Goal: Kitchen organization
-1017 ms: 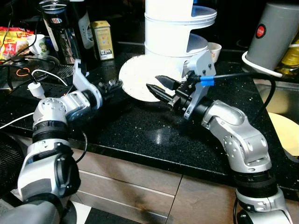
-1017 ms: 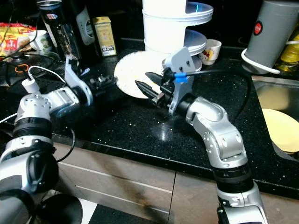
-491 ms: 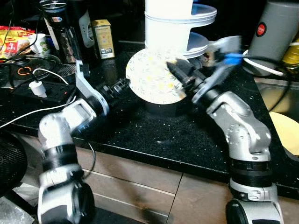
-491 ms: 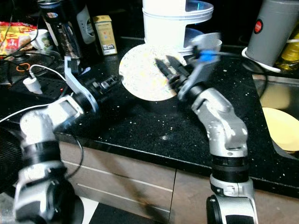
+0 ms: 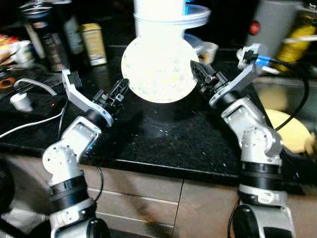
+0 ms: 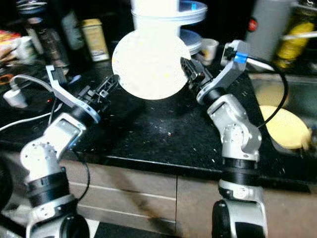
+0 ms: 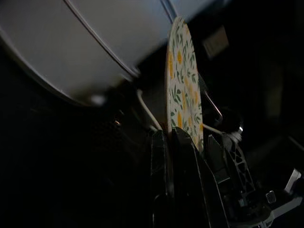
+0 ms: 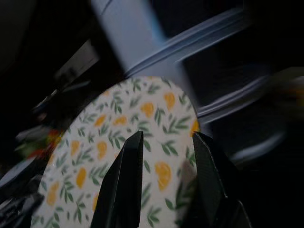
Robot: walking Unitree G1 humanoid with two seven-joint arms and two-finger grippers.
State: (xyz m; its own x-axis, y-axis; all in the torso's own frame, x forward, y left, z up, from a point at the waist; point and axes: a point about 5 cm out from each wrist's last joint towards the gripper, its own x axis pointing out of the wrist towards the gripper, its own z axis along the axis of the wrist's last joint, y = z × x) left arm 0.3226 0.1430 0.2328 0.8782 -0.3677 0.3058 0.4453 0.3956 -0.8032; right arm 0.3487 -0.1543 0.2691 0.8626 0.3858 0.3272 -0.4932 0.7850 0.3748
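Note:
A round plate (image 5: 158,69) with a yellow-and-green leaf pattern stands upright in the air above the black counter (image 5: 188,144), in front of a white tiered stand (image 5: 163,10). My left gripper (image 5: 120,89) is at the plate's left rim. In the left wrist view the plate (image 7: 183,90) is edge-on and its rim runs down between the nearly closed fingers (image 7: 185,156). My right gripper (image 5: 197,72) is at the plate's right rim. In the right wrist view its fingers (image 8: 126,180) are spread apart over the patterned plate (image 8: 118,137).
A tin (image 5: 94,43) and dark bottles (image 5: 44,39) stand at the back left, with a white plug and cable (image 5: 20,99) near them. A small cup (image 5: 210,49) and a grey canister (image 5: 270,29) are at the back right. A yellow dish (image 5: 290,131) lies in the sink on the right.
The plate has gone from being held up tilted at my left gripper to standing upright and higher. My left gripper rose with it, and the right one reached its right rim. The camera has shifted.

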